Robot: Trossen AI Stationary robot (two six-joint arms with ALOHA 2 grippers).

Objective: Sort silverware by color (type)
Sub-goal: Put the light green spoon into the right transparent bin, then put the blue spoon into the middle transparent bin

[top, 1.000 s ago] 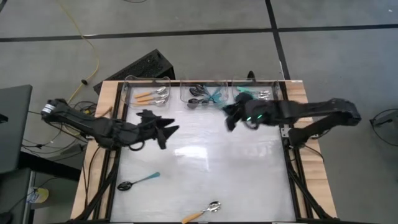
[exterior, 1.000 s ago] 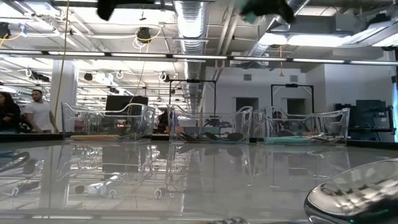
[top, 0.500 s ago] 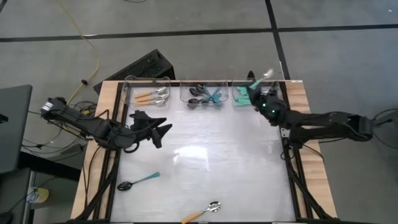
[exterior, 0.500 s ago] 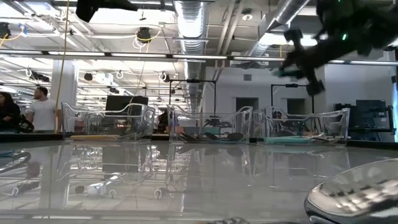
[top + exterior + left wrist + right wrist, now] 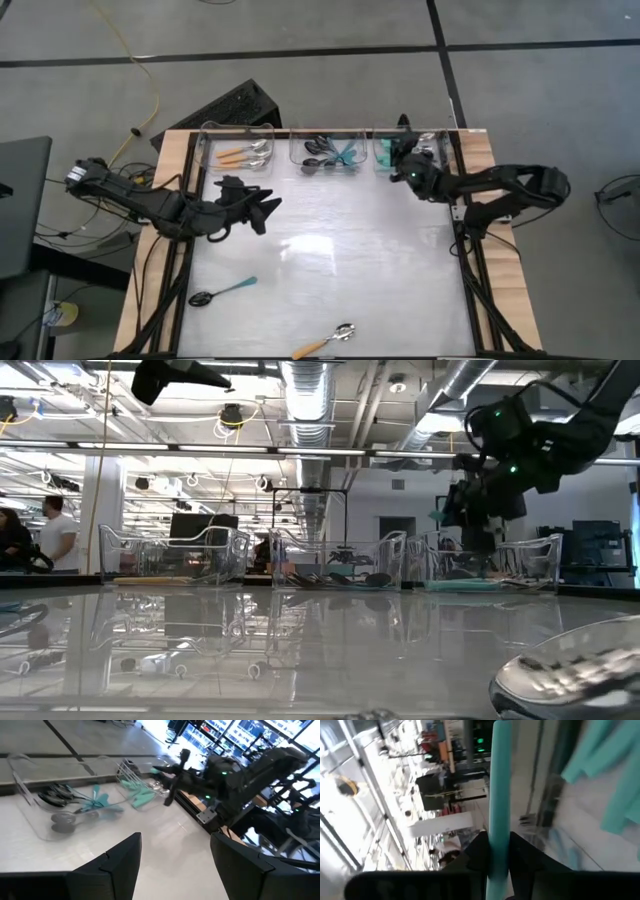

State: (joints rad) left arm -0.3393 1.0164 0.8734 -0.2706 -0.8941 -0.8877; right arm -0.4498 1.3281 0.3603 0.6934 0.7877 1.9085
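Observation:
My right gripper (image 5: 400,160) hangs over the right clear bin (image 5: 412,136) at the table's far edge, shut on a teal-handled spoon (image 5: 499,780). The low view shows this gripper (image 5: 480,500) just above that bin's rim. The bin holds more teal-handled spoons (image 5: 615,780). My left gripper (image 5: 262,208) is open and empty above the table's left half. A black-bowled spoon with a teal handle (image 5: 222,291) and a silver spoon with an orange handle (image 5: 325,340) lie flat on the table near its front. My right gripper pinches the spoon's slim teal handle (image 5: 498,827) between its two fingers (image 5: 479,851). The handle runs on past the fingertips, along the fingers. The spoon is lifted clear, above the right bin. Its bowl does not show.
A left bin (image 5: 238,148) holds orange-handled silver spoons and a middle bin (image 5: 325,152) holds teal-handled black spoons. All three bins stand in a row along the far edge. The shiny table top (image 5: 340,260) between the arms is bare. People stand in the room at the far left (image 5: 60,540).
My right gripper has carried the teal-handled spoon from above the table's far middle toward the far right, has turned, and has come down over the right bin. My left gripper has stayed about where it was, open.

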